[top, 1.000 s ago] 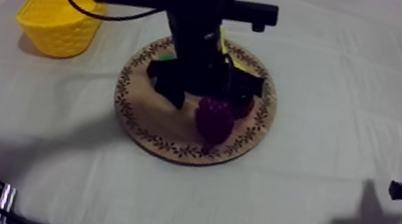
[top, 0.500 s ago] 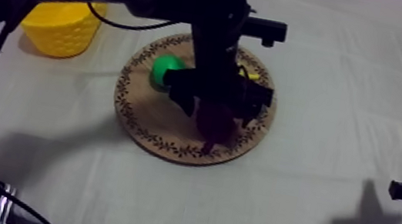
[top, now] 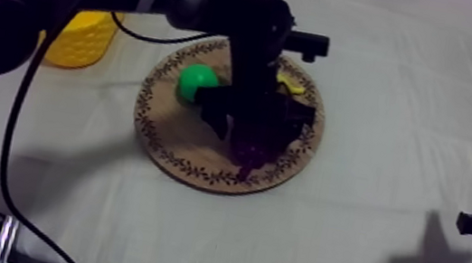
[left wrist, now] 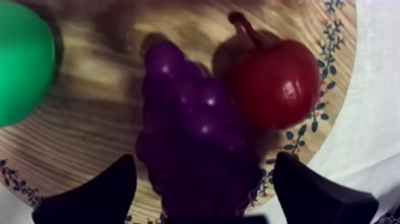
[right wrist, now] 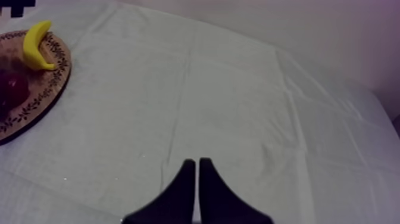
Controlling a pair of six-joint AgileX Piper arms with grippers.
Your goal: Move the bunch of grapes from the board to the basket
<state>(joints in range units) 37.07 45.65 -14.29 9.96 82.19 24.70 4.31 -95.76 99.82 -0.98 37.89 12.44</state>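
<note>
— Well, how does the bench look?
— Bare and open right of the wooden board. The yellow basket sits near the far left edge.
— And the tools?
— The right tool is pinched narrow over bare bench. The left tool is spread wide, straddling the bunch of grapes by the board's rim, beside the small red fruit.

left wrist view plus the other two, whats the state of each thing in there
wooden board: flat on the cloth
bunch of grapes: lying on the board, not gripped
left claw: open, astride the grapes
right claw: shut, over bare cloth
small red fruit: on the board, beside the grapes
round green object: on the board
banana: on the board, by its rim
yellow basket: upright, inside hidden
</note>
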